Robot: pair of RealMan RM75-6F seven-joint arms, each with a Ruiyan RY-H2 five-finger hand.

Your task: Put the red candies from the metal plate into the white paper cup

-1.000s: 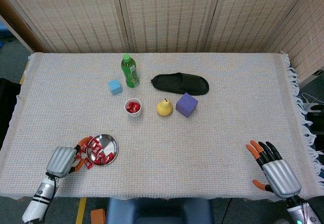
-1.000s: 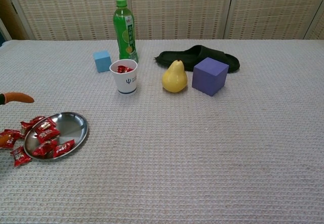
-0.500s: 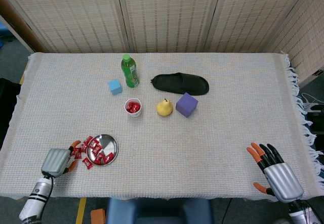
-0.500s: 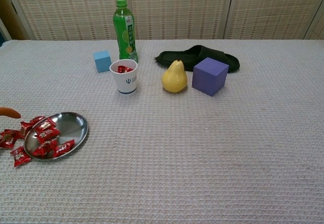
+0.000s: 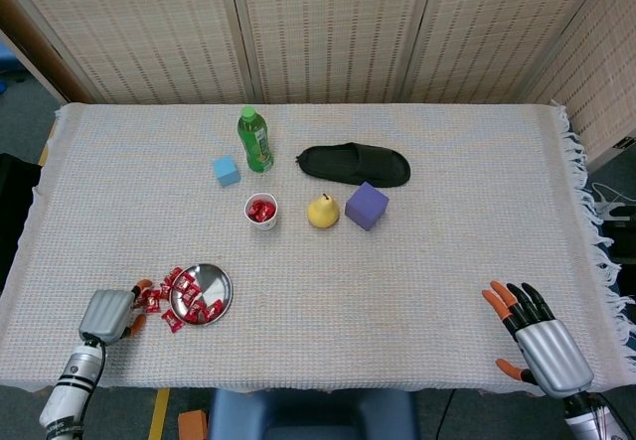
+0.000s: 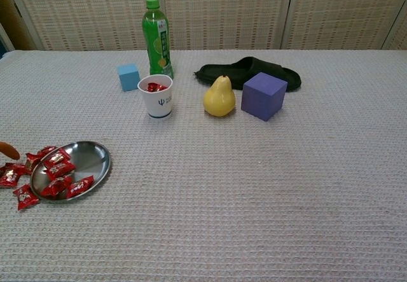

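Cut off by the chest view's left edge: left hand (image 6: 7,149), only one orange fingertip showing; grip unreadable.

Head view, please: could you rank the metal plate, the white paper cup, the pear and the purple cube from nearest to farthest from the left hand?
From the left hand:
1. Metal plate, just to its right near the front edge.
2. White paper cup, farther back, mid-table.
3. Pear, right of the cup.
4. Purple cube, right of the pear.
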